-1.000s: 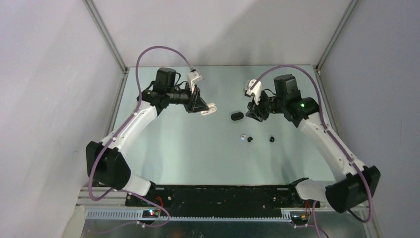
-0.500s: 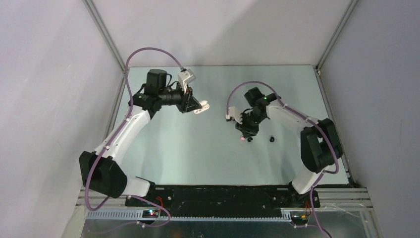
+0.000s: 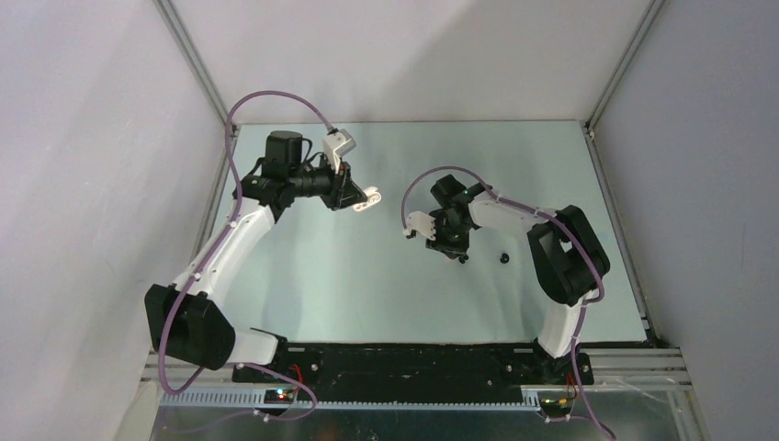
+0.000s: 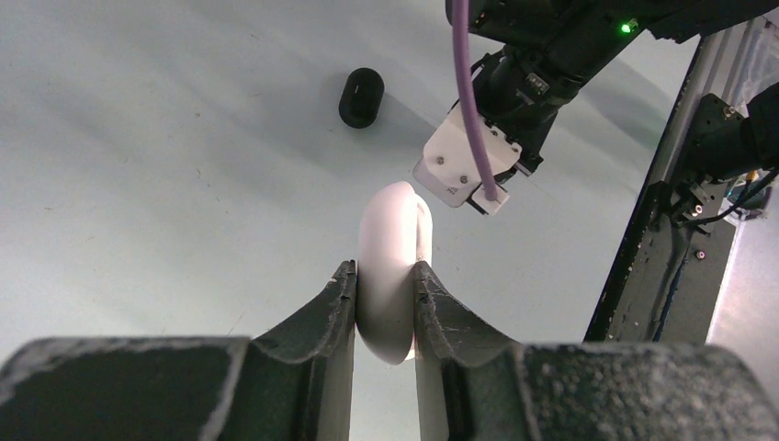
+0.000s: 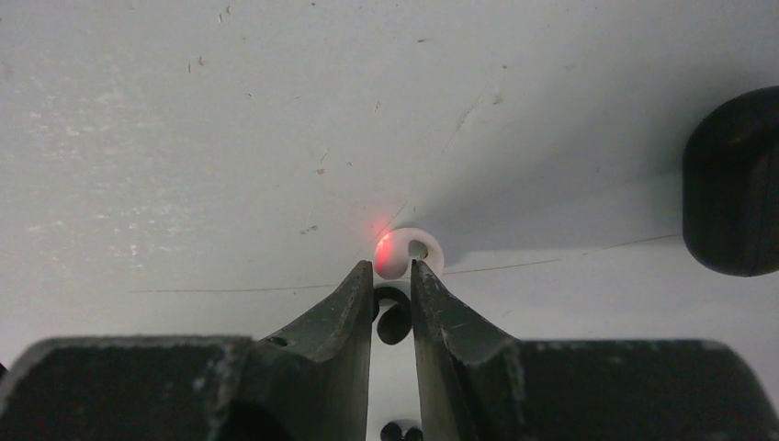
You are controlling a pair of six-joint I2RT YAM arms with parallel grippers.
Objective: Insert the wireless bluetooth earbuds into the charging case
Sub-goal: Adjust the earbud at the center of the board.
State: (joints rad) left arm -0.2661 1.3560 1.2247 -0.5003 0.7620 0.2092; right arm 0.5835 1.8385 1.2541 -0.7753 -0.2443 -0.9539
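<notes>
My left gripper (image 4: 385, 268) is shut on a white pill-shaped charging case (image 4: 393, 230) and holds it above the table; from above, that gripper (image 3: 361, 197) is at the back left. My right gripper (image 3: 452, 250) points down at the table's middle. Its jaws (image 5: 392, 268) are nearly together, and the tips are just over a white earbud (image 5: 415, 253) that glows red. A black earbud (image 5: 395, 320) lies in the narrow gap between the fingers. Another black earbud (image 3: 503, 257) lies to the right. A black case (image 5: 735, 184) lies close by.
The black case (image 4: 361, 96) lies on the table beyond the white one, beside the right arm's wrist (image 4: 468, 165). Grey walls close in the table at the back and sides. A small dark bud (image 5: 400, 432) shows at the bottom edge of the right wrist view.
The right arm has moved down onto the buds, and its jaws have narrowed over the white one. The left arm has drawn slightly left, still holding the white case.
</notes>
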